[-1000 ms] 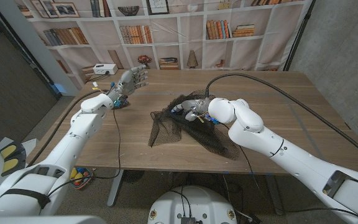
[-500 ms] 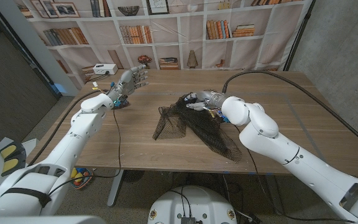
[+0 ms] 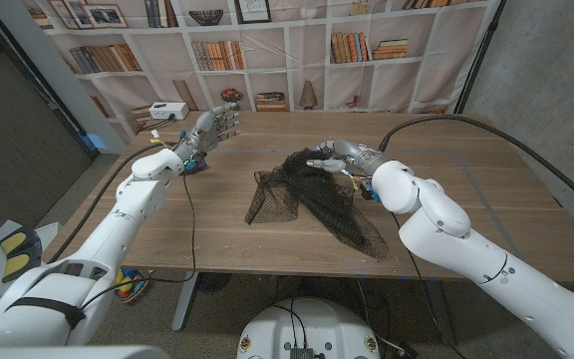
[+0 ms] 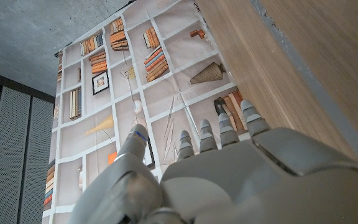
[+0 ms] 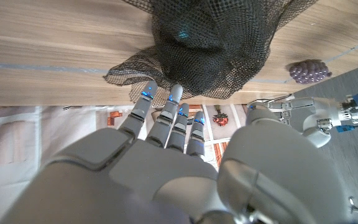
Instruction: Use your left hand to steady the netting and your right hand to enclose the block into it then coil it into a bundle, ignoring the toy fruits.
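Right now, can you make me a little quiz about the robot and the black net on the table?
1. True or false: the left hand is pressing down on the netting.
2. Which hand is at the netting? A) left hand B) right hand C) both hands
3. Fill in: the purple toy by the left hand in the right wrist view is a bunch of ____.

Key
1. False: it is raised at the table's far left, apart from the netting.
2. B: its fingers reach over the bunched top.
3. Grapes.
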### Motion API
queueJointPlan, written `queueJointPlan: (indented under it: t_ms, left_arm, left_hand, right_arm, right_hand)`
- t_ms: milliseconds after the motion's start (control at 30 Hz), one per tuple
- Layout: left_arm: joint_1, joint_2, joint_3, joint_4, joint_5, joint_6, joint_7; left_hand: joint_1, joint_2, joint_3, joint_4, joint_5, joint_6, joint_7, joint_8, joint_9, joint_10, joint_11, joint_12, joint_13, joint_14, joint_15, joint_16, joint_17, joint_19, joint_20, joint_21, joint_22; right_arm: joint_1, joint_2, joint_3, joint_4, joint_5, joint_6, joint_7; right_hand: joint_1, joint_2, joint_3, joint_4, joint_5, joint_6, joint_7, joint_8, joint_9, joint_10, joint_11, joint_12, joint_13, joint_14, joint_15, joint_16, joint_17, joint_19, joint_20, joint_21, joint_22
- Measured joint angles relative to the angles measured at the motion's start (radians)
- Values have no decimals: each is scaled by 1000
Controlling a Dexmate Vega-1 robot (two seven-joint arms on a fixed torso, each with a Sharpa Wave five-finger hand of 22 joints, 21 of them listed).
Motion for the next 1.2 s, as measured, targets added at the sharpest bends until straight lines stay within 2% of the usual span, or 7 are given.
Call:
queueJointPlan:
  t_ms: [300,567,633,733,767,900,1200]
  left_arm:
    - [-10,-4,8,9,2,-8,-22]
    - [-11,-4,10,10,3,-12,-36]
    - [-12,-3,11,9,3,-12,-38]
    - [-12,-3,11,9,3,-13,-42]
    - [-10,2,11,3,3,-13,-43]
    - [-5,5,11,-4,1,-13,-47]
    - [1,8,8,-9,-3,-17,-53]
  left_hand:
    - [0,0,0,0,0,0,0,0,0,0,0,0,0,0,0,0,0,0,0,0,0]
    - [0,0,0,0,0,0,0,0,0,0,0,0,0,0,0,0,0,0,0,0,0]
    - [0,0,0,0,0,0,0,0,0,0,0,0,0,0,0,0,0,0,0,0,0]
    - [0,0,0,0,0,0,0,0,0,0,0,0,0,0,0,0,0,0,0,0,0]
    - [0,0,0,0,0,0,0,0,0,0,0,0,0,0,0,0,0,0,0,0,0]
    - [0,0,0,0,0,0,0,0,0,0,0,0,0,0,0,0,0,0,0,0,0]
    - [0,0,0,0,0,0,0,0,0,0,0,0,0,0,0,0,0,0,0,0,0]
  right_arm:
    - [171,-67,-240,-59,-196,-249,222]
    - [276,-67,-406,-41,-290,-322,326]
    - [274,-53,-411,-27,-435,-368,478]
    - [241,-10,-387,-2,-435,-368,478]
    - [227,6,-373,5,-635,-309,683]
    - [141,95,-284,38,-767,-221,809]
    - [-93,330,-28,109,-1001,-32,940]
  right_hand:
    - [-15,-35,-48,-3,42,-157,25,-17,9,-176,27,-40,15,-164,34,-59,-13,-104,11,-67,2]
    - [-21,-50,-61,-6,52,-194,41,-17,9,-211,28,-44,19,-206,41,-67,-19,-132,17,-87,2]
    - [-20,-52,-69,-6,57,-204,38,-17,9,-216,26,-44,19,-214,41,-67,-19,-142,6,-93,2]
    - [-15,-61,-76,-8,60,-215,42,-17,9,-227,29,-44,24,-226,43,-67,-19,-154,-1,-99,2]
    - [-14,-62,-76,-8,63,-224,44,-17,9,-232,28,-44,24,-228,40,-67,-22,-158,-2,-104,2]
    - [-9,-67,-87,-13,69,-250,54,-17,9,-246,26,-44,24,-236,43,-67,-23,-166,-6,-112,0]
    - [6,-83,-109,-26,86,-313,66,-21,9,-288,27,-44,28,-257,37,-67,-33,-181,-12,-130,-1]
